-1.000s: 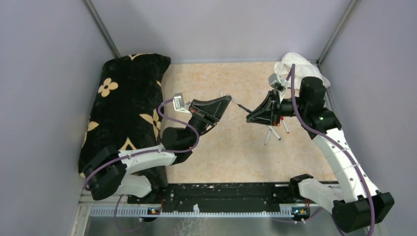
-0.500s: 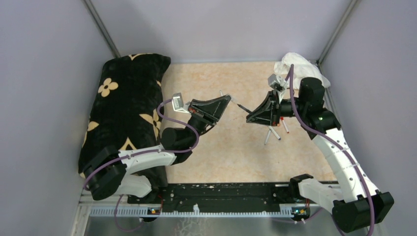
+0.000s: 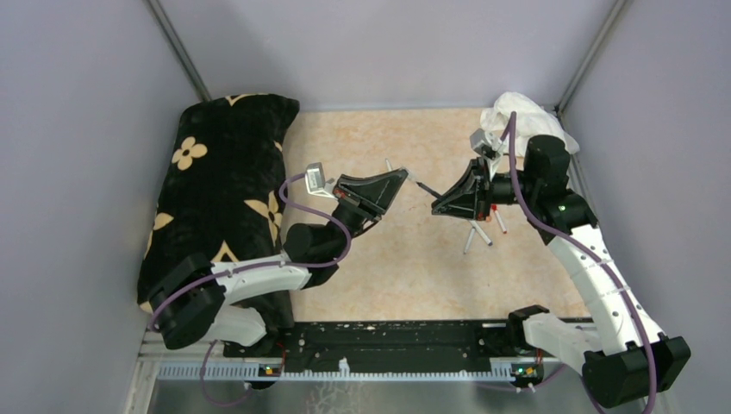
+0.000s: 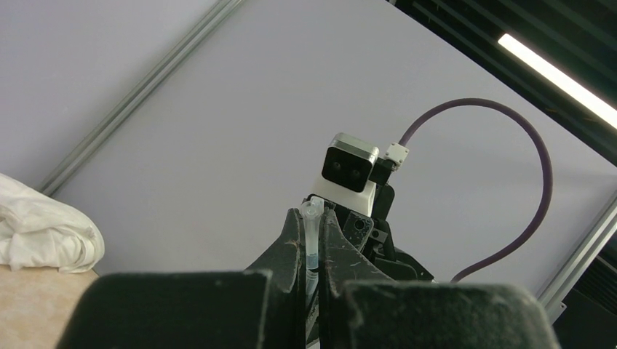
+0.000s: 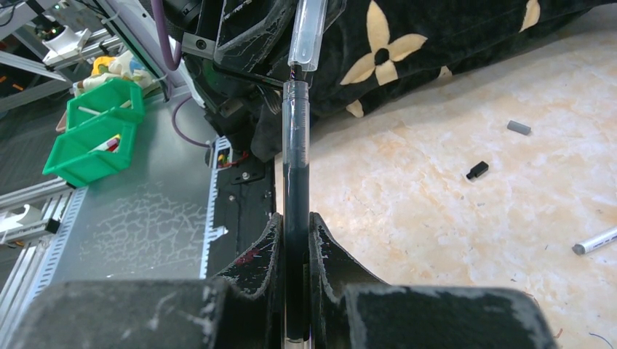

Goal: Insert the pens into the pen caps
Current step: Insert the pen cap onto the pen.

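My left gripper (image 3: 400, 173) is shut on a clear pen cap (image 4: 313, 234), held above the table's middle. The cap also shows at the top of the right wrist view (image 5: 308, 33). My right gripper (image 3: 435, 207) is shut on a dark-barrelled pen (image 5: 295, 182), which also shows in the top view (image 3: 428, 191). The pen points at the cap, and its tip sits right at the cap's open mouth. On the table lie a grey cap (image 5: 518, 128), a black cap (image 5: 476, 170) and a grey pen (image 5: 595, 240). More pens (image 3: 471, 237) lie under the right gripper.
A black cushion with tan flowers (image 3: 224, 172) fills the table's left side. A white cloth (image 3: 521, 116) is bunched at the back right corner. Green bins (image 5: 91, 134) stand off the table beyond the front rail (image 3: 388, 336).
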`<state>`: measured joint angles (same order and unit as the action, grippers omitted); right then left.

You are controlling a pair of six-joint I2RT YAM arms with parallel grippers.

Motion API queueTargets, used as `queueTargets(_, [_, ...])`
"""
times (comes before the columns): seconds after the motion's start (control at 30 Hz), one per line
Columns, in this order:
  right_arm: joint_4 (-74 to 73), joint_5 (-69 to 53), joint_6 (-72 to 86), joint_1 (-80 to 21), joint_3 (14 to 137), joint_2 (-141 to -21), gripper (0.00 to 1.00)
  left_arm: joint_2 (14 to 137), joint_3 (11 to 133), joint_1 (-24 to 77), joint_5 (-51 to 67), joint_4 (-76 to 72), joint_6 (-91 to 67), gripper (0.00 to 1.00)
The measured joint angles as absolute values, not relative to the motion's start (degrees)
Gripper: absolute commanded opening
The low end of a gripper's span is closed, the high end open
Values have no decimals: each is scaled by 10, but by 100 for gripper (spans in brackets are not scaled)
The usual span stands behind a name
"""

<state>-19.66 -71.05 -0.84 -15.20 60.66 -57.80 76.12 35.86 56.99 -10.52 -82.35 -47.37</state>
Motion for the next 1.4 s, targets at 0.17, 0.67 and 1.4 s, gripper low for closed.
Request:
queueTargets(0.17, [-194,-711,-1,-152,607,-578,0,766,359,570,-101,-826,-483,0])
queueTargets(0.67, [-182,-715,16,-152,604,-580,0,783,369,568,-87,-833,-504,0])
queueTargets(1.4, [-206,-715,13,-151,609,-586,0,754,382,564,-64,-745,-493,0])
